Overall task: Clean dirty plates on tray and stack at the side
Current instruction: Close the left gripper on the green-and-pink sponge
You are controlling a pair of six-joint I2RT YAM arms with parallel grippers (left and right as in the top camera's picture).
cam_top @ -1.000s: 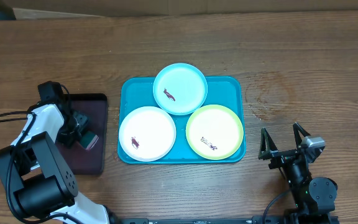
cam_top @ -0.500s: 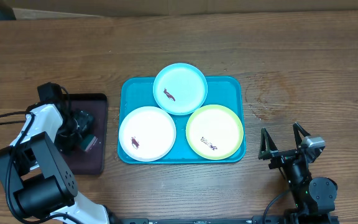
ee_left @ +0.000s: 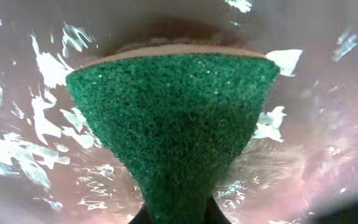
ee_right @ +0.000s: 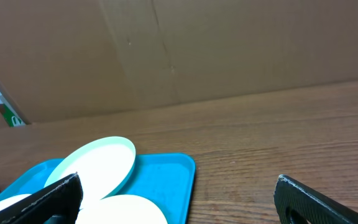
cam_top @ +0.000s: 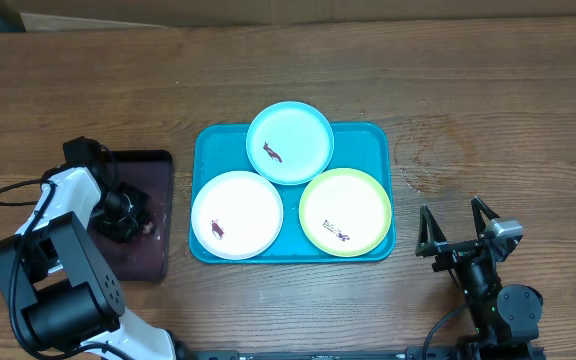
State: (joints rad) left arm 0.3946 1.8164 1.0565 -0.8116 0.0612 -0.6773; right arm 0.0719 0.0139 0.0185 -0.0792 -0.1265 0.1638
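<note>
We see the teal-blue tray (cam_top: 368,140) lying flat on the tabletop (cam_top: 468,80), three round plates face up on it. The white plate (cam_top: 236,214) sits near left, the yellow-green plate (cam_top: 345,212) near right, and the pale blue plate (cam_top: 289,142) overhangs the far rim; each carries a small dark smear

A green scouring sponge (ee_left: 173,118) rests on a wet, dark maroon tray (cam_top: 144,255) on the wooden table (cam_top: 488,90).

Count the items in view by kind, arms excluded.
Plates: 3 (white plate, pale blue plate, yellow-green plate)
Trays: 2 (teal tray, dark maroon tray)
Sponges: 1 (green sponge)
Total: 6
</note>
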